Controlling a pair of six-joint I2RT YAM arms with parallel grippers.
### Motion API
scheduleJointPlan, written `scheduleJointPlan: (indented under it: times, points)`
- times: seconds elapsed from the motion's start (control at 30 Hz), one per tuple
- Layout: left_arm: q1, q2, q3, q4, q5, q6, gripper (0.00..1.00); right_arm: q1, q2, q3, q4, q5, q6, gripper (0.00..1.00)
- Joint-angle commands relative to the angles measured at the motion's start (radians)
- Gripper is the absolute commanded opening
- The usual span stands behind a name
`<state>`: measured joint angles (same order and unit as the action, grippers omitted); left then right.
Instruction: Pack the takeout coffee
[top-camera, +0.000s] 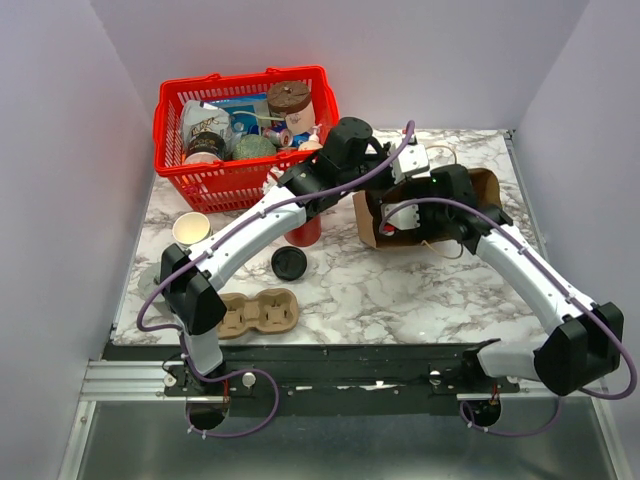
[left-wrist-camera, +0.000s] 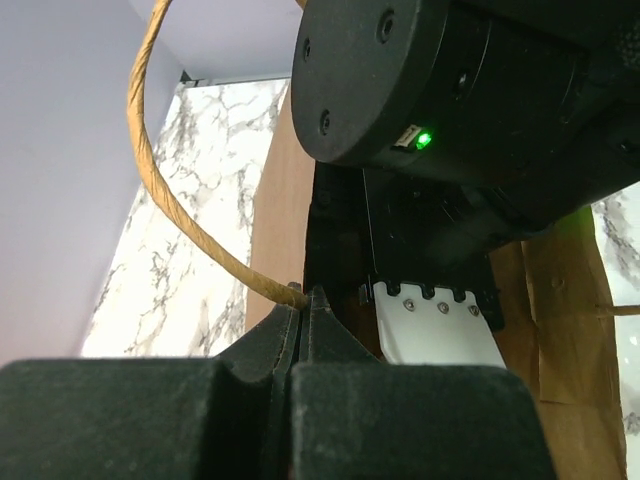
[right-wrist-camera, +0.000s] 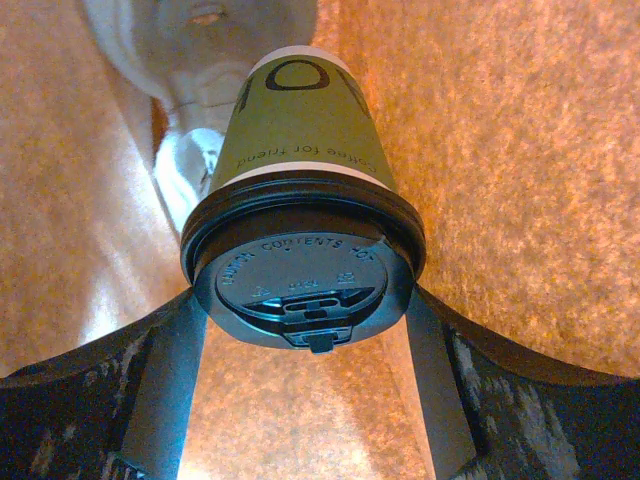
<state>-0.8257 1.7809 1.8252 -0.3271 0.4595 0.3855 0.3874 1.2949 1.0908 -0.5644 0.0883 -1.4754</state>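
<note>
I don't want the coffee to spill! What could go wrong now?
1. The right hand grips the coffee cup only at its black lid, so the lid might pop off.
2. The cup looks tipped inside the paper bag, lid toward the opening. Coffee could dribble out of the sip hole.
3. The left hand holds the bag by just its thin string handle, which might slip or tear.

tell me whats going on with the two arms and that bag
The left gripper is pinched shut on the twine handle of the brown paper bag. The right gripper has reached inside the bag and holds the takeout coffee by the rim of its black lid, with brown paper all around. The cup has not been let go yet.
</note>
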Motion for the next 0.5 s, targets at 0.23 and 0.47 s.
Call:
scheduleJointPlan:
  times: [0.23,0.47]
  points:
    - [-0.013,-0.037,-0.009,-0.019,-0.062,-0.037,0.00,0.008,-0.104,-0.060,-0.152,0.008,0.089,0.01]
    - [-0.093,-0.070,-0.093,0.014,-0.211,-0.060,0.00,0.064,-0.123,-0.085,-0.230,0.025,0.184,0.01]
